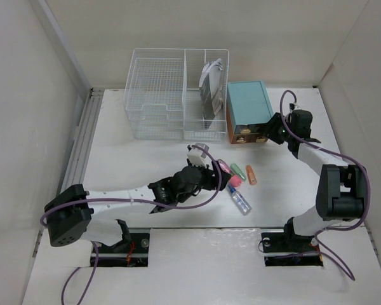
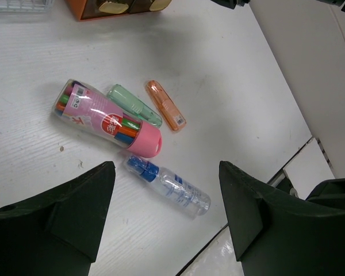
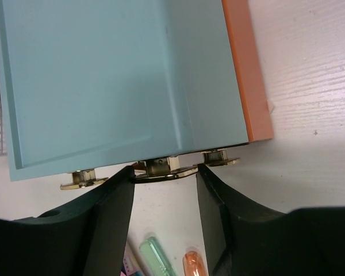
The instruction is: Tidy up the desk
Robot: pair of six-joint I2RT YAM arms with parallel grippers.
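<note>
Desk, a large flat white matte tabletop point(image 1: 133, 159), fills the centre of the top view; right of middle the left gripper point(image 2: 165, 167) hangs wide and empty over a pink-capped clear tube of pens point(image 2: 106, 122) and a clear blue-capped bottle point(image 2: 169, 185). At upper right the right gripper point(image 3: 165, 169) straddles the middle brass knob point(image 3: 161, 167) of the teal drawer box point(image 3: 103, 80) (pinched or not, I cannot tell); a loose hold could slip off or drag the whole box, and a nudge could roll either round item.
</note>
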